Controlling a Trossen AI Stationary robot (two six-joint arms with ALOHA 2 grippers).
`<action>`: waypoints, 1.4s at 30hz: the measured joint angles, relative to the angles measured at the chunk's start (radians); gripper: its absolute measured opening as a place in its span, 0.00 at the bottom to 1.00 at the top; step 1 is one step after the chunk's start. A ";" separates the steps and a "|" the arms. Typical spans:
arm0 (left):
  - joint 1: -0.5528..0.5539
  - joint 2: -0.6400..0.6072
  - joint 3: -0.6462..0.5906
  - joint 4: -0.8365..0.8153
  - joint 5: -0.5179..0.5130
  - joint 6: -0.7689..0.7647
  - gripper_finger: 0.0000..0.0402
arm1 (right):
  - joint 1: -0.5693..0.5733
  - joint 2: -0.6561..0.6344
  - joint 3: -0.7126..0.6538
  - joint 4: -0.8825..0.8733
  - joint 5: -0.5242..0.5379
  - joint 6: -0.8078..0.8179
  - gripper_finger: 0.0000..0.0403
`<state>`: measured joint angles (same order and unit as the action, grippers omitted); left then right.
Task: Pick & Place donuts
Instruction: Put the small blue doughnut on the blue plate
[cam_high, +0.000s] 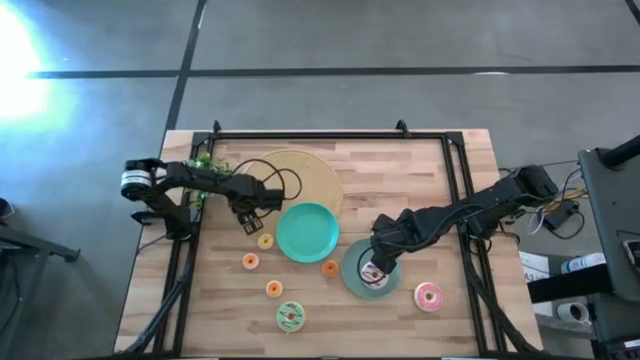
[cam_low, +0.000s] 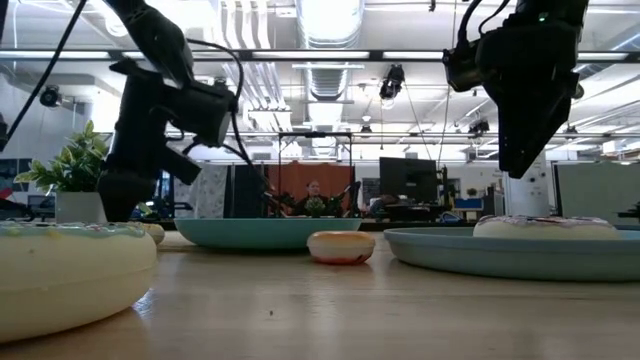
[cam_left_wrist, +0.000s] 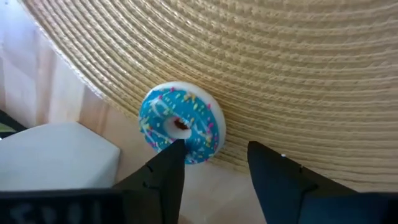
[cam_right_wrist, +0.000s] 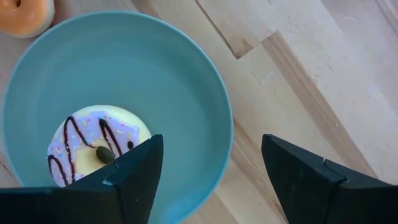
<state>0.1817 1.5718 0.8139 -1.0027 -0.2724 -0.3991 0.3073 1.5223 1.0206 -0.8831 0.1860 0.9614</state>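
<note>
Left tool: open, empty, over a blue donut at the woven disc's edge. Right tool: part open, empty, above a striped donut lying in a plate on the worktop.

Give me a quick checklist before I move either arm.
1. Left jaws open: ok.
2. Blue donut centred between left jaws: not ok, it sits toward one jaw.
3. Blue donut lying flat: cannot tell; it overlaps the mat edge.
4. Striped donut lying free on plate: ok, right jaws open.
5. Right jaws above the plate rim: ok in the low view.
6. All donuts placed: not ok; pink donut and green donut lie on the table.
</note>
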 joint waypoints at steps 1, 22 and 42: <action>0.000 0.000 -0.010 0.012 0.002 0.005 0.36 | 0.000 0.000 0.000 0.000 0.000 0.000 0.65; 0.000 -0.001 -0.030 0.045 -0.121 0.010 0.01 | -0.001 0.000 -0.001 0.010 0.000 0.008 0.62; -0.134 -0.150 0.287 0.220 0.150 -0.109 0.00 | -0.003 0.000 -0.003 0.016 -0.011 0.008 0.60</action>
<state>0.0480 1.4214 1.1005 -0.7824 -0.1224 -0.5077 0.3038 1.5227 1.0180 -0.8673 0.1749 0.9691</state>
